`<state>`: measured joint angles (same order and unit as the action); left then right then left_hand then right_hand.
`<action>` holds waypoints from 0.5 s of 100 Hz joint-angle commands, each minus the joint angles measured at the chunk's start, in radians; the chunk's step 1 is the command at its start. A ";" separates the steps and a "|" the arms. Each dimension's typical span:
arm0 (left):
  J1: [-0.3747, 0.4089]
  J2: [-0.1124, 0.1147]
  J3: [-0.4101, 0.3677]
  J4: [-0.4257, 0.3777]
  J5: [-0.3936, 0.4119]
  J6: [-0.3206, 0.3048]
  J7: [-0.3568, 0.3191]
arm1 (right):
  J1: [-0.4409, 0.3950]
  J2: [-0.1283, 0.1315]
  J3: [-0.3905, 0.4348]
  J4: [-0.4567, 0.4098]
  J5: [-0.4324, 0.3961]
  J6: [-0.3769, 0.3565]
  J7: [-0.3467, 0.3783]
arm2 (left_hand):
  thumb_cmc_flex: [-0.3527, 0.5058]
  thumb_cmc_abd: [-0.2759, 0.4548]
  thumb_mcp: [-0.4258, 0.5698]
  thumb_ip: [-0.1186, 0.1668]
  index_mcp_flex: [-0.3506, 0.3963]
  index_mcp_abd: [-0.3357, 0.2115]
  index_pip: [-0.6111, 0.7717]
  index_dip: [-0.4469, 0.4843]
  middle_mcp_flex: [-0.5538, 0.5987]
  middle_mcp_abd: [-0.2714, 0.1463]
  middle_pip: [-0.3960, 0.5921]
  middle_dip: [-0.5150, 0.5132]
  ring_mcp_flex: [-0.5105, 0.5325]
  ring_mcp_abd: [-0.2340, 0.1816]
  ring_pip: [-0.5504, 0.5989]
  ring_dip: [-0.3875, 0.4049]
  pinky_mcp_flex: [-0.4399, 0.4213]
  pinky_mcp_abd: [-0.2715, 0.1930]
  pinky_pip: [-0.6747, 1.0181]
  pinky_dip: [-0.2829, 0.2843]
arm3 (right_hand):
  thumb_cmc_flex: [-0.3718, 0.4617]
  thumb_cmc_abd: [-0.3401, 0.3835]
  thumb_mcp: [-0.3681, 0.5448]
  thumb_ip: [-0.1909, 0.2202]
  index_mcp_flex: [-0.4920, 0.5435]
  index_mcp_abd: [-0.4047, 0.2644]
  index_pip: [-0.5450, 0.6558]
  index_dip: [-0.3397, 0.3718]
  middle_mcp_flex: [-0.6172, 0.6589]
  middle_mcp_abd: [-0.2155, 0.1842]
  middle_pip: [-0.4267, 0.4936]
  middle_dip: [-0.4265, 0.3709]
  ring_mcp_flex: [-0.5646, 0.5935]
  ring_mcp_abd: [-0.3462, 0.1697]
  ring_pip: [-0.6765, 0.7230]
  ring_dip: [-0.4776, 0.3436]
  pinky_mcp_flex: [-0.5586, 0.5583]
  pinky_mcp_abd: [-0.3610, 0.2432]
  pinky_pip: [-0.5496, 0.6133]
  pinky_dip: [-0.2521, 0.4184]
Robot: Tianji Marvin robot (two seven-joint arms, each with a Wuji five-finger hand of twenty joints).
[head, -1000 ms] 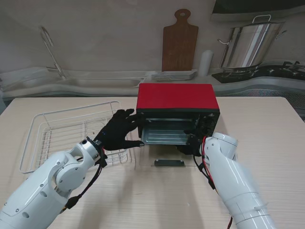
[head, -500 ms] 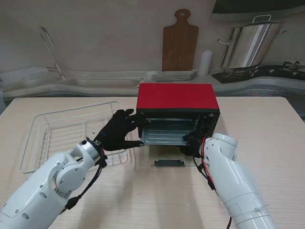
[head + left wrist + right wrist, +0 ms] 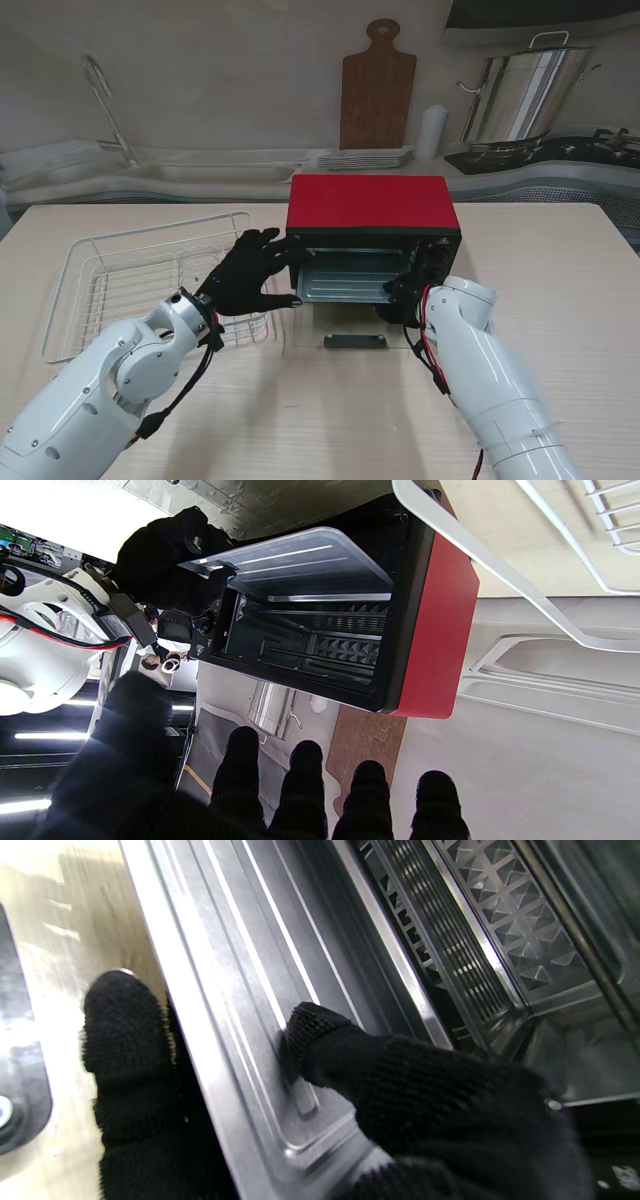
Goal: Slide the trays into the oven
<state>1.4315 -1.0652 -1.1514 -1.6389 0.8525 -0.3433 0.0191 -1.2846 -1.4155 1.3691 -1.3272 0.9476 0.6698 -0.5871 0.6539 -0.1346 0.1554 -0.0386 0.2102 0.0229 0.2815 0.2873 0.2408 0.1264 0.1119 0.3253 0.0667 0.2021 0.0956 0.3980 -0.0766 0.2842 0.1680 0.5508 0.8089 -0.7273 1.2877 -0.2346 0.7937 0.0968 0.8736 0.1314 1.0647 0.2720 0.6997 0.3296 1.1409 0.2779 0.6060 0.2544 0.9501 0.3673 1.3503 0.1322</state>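
Shallow grey metal tray (image 3: 345,283) half inside red oven (image 3: 372,204), long axis left-right, right robot hand (image 3: 400,294) pinching its rim, left robot hand (image 3: 250,273) spread beside oven.

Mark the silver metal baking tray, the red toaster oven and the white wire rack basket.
silver metal baking tray (image 3: 345,283): stand view, on its flat bottom.
red toaster oven (image 3: 372,202): stand view, middle of its red top.
white wire rack basket (image 3: 75,262): stand view, on its left rim wire.
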 commanded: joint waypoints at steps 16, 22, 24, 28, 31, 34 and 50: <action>0.007 -0.005 -0.004 -0.010 -0.001 0.004 -0.018 | 0.006 -0.017 -0.011 0.007 0.006 -0.006 0.015 | -0.007 0.032 -0.019 0.036 -0.022 0.003 0.001 -0.001 -0.032 -0.014 0.005 -0.012 -0.019 -0.026 -0.013 -0.016 -0.019 -0.026 -0.053 -0.007 | 0.049 -0.006 0.043 -0.028 0.047 -0.002 -0.009 0.001 0.040 0.003 0.013 -0.013 0.060 0.012 0.019 0.008 0.029 -0.017 0.046 -0.015; 0.007 -0.005 -0.004 -0.009 -0.001 0.003 -0.018 | 0.010 -0.018 -0.013 0.012 0.005 -0.007 0.015 | -0.008 0.032 -0.019 0.036 -0.021 0.002 0.001 -0.001 -0.031 -0.015 0.006 -0.012 -0.019 -0.027 -0.013 -0.016 -0.019 -0.026 -0.053 -0.007 | 0.049 -0.006 0.042 -0.028 0.047 -0.004 -0.011 0.002 0.040 0.001 0.013 -0.013 0.060 0.010 0.019 0.008 0.029 -0.021 0.046 -0.017; 0.007 -0.005 -0.004 -0.009 -0.002 0.003 -0.018 | 0.011 -0.018 -0.013 0.014 0.004 -0.007 0.015 | -0.007 0.031 -0.019 0.036 -0.020 0.003 0.002 -0.001 -0.031 -0.014 0.006 -0.012 -0.019 -0.025 -0.013 -0.016 -0.019 -0.025 -0.053 -0.007 | 0.049 -0.006 0.043 -0.028 0.047 -0.003 -0.011 0.002 0.040 0.001 0.013 -0.013 0.060 0.010 0.018 0.007 0.029 -0.022 0.046 -0.017; 0.007 -0.005 -0.004 -0.009 -0.002 0.003 -0.018 | 0.013 -0.019 -0.014 0.017 0.003 -0.008 0.016 | -0.007 0.031 -0.019 0.036 -0.021 0.004 0.001 -0.001 -0.031 -0.013 0.005 -0.012 -0.019 -0.026 -0.013 -0.016 -0.019 -0.026 -0.053 -0.007 | 0.049 -0.006 0.042 -0.028 0.047 -0.004 -0.011 0.003 0.039 0.000 0.013 -0.013 0.061 0.008 0.018 0.007 0.030 -0.024 0.046 -0.018; 0.007 -0.005 -0.004 -0.008 -0.003 0.003 -0.019 | 0.015 -0.019 -0.014 0.019 0.002 -0.009 0.017 | -0.008 0.032 -0.019 0.036 -0.020 0.003 0.001 0.000 -0.031 -0.013 0.005 -0.012 -0.020 -0.025 -0.014 -0.016 -0.019 -0.026 -0.053 -0.007 | 0.049 -0.005 0.042 -0.028 0.046 -0.004 -0.012 0.003 0.039 0.000 0.013 -0.013 0.061 0.007 0.018 0.007 0.031 -0.024 0.047 -0.019; 0.007 -0.005 -0.004 -0.008 -0.003 0.004 -0.019 | 0.015 -0.019 -0.015 0.020 0.002 -0.009 0.016 | -0.007 0.031 -0.019 0.036 -0.020 0.003 0.001 0.000 -0.031 -0.014 0.005 -0.012 -0.019 -0.026 -0.013 -0.016 -0.019 -0.026 -0.053 -0.007 | 0.049 -0.006 0.042 -0.028 0.047 -0.004 -0.012 0.003 0.039 0.001 0.013 -0.013 0.061 0.007 0.018 0.007 0.031 -0.024 0.047 -0.019; 0.006 -0.005 -0.004 -0.008 -0.005 0.005 -0.022 | 0.018 -0.020 -0.016 0.024 -0.005 -0.010 0.018 | -0.007 0.031 -0.019 0.036 -0.020 0.003 0.001 0.000 -0.032 -0.014 0.005 -0.012 -0.020 -0.027 -0.014 -0.016 -0.019 -0.027 -0.053 -0.007 | 0.049 -0.007 0.041 -0.028 0.046 -0.004 -0.014 0.004 0.039 0.000 0.013 -0.012 0.062 0.008 0.018 0.007 0.033 -0.023 0.049 -0.023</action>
<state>1.4319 -1.0651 -1.1538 -1.6381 0.8496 -0.3427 0.0162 -1.2641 -1.4188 1.3614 -1.3006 0.9472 0.6636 -0.5880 0.6539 -0.1346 0.1554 -0.0386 0.2102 0.0230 0.2815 0.2873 0.2408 0.1264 0.1120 0.3253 0.0667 0.2021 0.0956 0.3980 -0.0766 0.2842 0.1680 0.5508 0.8089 -0.7273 1.2877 -0.2346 0.7938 0.0971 0.8629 0.1317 1.0649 0.2720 0.6997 0.3295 1.1512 0.2765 0.6060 0.2544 0.9692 0.3656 1.3583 0.1181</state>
